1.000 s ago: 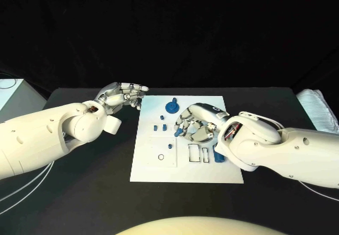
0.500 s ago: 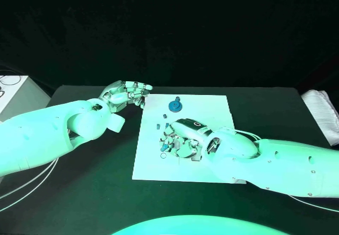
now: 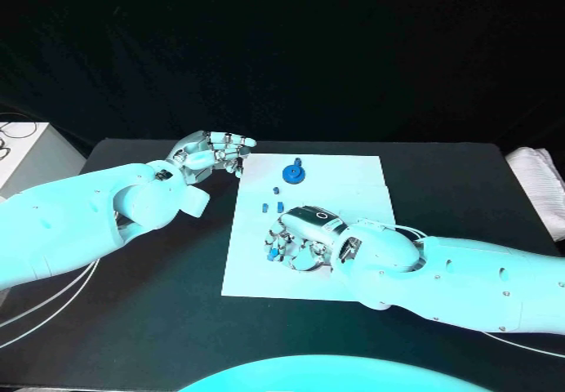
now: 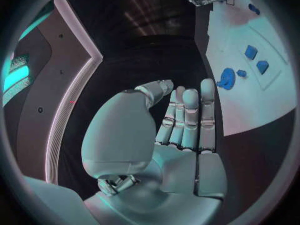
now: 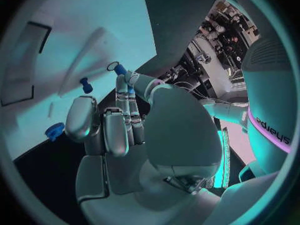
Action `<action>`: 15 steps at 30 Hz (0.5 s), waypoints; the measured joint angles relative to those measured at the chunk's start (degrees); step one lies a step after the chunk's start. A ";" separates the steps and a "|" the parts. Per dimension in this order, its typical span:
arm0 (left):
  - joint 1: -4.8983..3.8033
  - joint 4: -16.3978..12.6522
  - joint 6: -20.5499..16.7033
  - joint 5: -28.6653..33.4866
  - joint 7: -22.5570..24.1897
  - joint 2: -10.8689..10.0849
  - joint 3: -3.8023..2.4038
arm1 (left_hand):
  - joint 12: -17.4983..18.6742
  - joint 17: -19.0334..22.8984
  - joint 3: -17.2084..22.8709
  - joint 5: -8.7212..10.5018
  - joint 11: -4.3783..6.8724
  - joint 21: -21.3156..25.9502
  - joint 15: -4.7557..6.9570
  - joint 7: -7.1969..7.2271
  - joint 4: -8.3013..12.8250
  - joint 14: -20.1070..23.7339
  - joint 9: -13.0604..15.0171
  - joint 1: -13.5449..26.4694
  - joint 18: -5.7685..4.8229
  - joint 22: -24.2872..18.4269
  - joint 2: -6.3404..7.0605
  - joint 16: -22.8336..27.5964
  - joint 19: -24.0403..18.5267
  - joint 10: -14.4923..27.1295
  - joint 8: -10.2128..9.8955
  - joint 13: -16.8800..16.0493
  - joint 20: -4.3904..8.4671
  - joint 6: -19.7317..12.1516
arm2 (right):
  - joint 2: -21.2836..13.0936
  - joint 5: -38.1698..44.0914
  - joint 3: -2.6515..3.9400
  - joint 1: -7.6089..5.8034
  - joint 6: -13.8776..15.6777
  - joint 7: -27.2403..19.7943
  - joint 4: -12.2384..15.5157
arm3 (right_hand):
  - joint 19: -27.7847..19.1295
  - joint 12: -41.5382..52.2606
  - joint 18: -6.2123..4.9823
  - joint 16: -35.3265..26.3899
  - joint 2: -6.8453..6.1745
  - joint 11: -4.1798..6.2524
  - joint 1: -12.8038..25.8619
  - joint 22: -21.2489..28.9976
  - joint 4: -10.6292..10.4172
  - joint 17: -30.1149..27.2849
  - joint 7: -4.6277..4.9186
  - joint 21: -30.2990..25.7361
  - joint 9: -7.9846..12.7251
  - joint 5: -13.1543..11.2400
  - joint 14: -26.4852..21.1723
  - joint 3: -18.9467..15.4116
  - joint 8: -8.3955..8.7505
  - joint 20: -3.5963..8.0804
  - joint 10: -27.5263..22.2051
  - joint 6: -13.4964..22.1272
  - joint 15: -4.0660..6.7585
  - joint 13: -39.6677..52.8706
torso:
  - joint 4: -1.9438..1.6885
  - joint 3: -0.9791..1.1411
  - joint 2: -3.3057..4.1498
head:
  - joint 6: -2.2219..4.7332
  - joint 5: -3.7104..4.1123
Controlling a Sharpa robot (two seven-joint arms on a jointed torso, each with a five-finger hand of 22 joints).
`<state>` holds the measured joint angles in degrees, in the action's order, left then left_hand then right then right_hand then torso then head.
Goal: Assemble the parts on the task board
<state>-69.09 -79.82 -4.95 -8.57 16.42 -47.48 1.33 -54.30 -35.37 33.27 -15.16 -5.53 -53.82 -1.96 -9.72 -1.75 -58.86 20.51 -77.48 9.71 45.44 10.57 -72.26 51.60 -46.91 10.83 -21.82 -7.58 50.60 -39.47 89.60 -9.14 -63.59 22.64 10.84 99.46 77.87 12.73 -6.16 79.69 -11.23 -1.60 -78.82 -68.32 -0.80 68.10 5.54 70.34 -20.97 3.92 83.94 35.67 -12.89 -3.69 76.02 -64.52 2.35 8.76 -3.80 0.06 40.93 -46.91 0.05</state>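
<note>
The white task board (image 3: 353, 184) lies mid-table. My right hand (image 3: 304, 237) hovers low over its left-middle area and pinches a small blue peg (image 5: 120, 69) between thumb and a fingertip, right beside a ring-shaped mark (image 5: 112, 65) on the board; the same peg (image 3: 274, 253) shows at the fingertips from above. A round blue knob (image 3: 293, 171) stands near the far edge, with small blue pieces (image 3: 279, 190) in front of it. My left hand (image 3: 218, 152) hangs off the board's far left corner, holding nothing, its fingers straight in the left wrist view.
Another blue peg (image 5: 85, 85) stands on the board near my right fingers. A dark rectangular slot (image 5: 25, 50) lies further along the board. A white box (image 3: 18, 151) sits at the table's left edge, and pale folded material (image 3: 540, 175) at its right edge.
My right hand has moved across the board from its middle toward the near left, down to the ring mark. The left hand has stayed in place.
</note>
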 measured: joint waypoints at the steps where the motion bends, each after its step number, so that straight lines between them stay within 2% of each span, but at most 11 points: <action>1: 0.00 0.00 0.00 0.00 -0.01 0.00 0.00 | 0.00 0.00 0.00 0.00 0.00 0.00 0.00 0.00 0.00 0.00 0.00 0.00 0.00 0.00 0.00 0.00 0.00 0.00 0.00 0.00 0.00 0.00 | 0.00 0.17 0.00 0.02 -0.07 0.03 -0.04 | 0.00 0.00 0.00 0.00 0.00 0.00 0.00 0.00 0.00 0.00 0.00 0.00 0.00 0.00 0.00 0.00 0.00 0.00 0.00 0.00 0.00 0.00 | 0.00 0.00 0.00 | -0.04 -0.01; 15: 0.00 0.00 0.03 -0.01 -0.11 -0.03 0.00 | 0.00 0.00 0.00 0.00 0.00 0.37 0.00 0.00 0.00 0.00 0.00 0.00 0.00 -0.10 0.00 0.00 0.00 0.00 0.00 0.06 0.00 0.00 | 0.11 2.65 0.01 0.19 -1.12 1.14 -0.72 | 0.00 -0.20 0.00 0.00 0.00 -0.05 0.00 0.00 0.00 0.00 0.18 0.00 -0.01 0.04 0.00 -0.01 -0.01 0.00 0.05 0.18 0.00 0.10 | 0.05 -0.01 -0.01 | -0.32 0.02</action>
<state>-69.09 -79.82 -4.92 -8.58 16.31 -47.52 1.33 -54.30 -35.37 33.28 -15.16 -5.53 -53.45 -1.96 -9.72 -1.74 -58.86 20.51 -77.48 9.71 45.34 10.57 -72.26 51.60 -46.91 10.83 -21.76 -7.58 50.60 -39.36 92.25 -9.13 -63.41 21.52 11.99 98.74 77.87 12.54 -6.16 79.69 -11.23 -1.65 -78.83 -68.32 -0.79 68.10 5.71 70.34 -20.97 3.96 83.94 35.66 -12.90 -3.69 76.07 -64.34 2.35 8.86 -3.74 0.05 40.92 -47.23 0.07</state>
